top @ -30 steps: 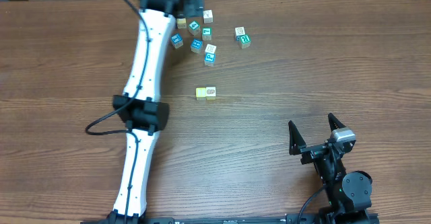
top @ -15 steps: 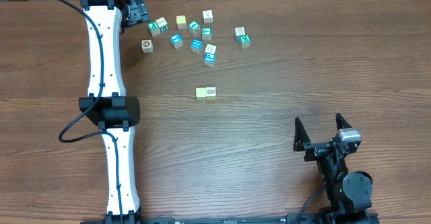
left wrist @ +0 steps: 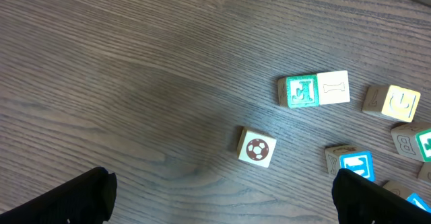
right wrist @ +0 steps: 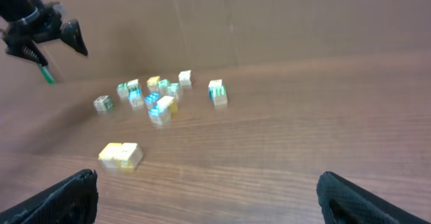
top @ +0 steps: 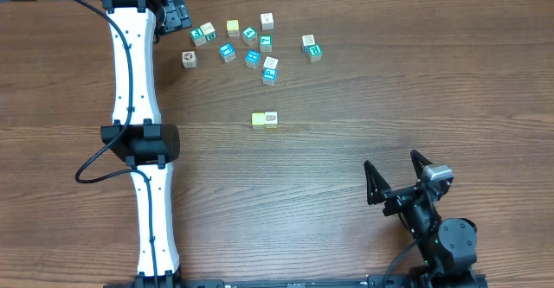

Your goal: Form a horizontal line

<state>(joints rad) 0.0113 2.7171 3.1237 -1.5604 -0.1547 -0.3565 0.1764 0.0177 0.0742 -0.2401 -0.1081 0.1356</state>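
1. The left gripper [top: 177,13] hangs over the far left corner of the tabletop [top: 389,89]. Its jaws are spread wide and hold nothing. In the left wrist view the ball-marked cube shows between its dark fingertips [left wrist: 74,197].
2. The right gripper [top: 395,169] sits close to the near edge, toward the right corner. Its jaws are also parted and empty, and it is well apart from every cube.
3. The yellow cube [top: 258,120] and a marked pale cube [top: 271,118] lie touching, side by side, about the middle of the tabletop. The yellow one is on the side of the left edge. Together they make a short row parallel to the far edge.
4. The ball-marked cube [left wrist: 256,147], pale with a round dark print on top, lies alone. It is on the left-edge side of the scattered group near the far edge and touches none of its neighbours. Of all the cubes it is among the closest to the left gripper.
5. Two more pale cubes lie loose in that group: the far pale cube [top: 267,20] nearest the far edge, and the right pale cube [top: 307,41], which is beside a green-faced one.
6. Teal-faced cubes [top: 252,59] are mixed among them.
7. The bone-marked cube [left wrist: 333,87] rests against a green-faced cube [left wrist: 298,91].
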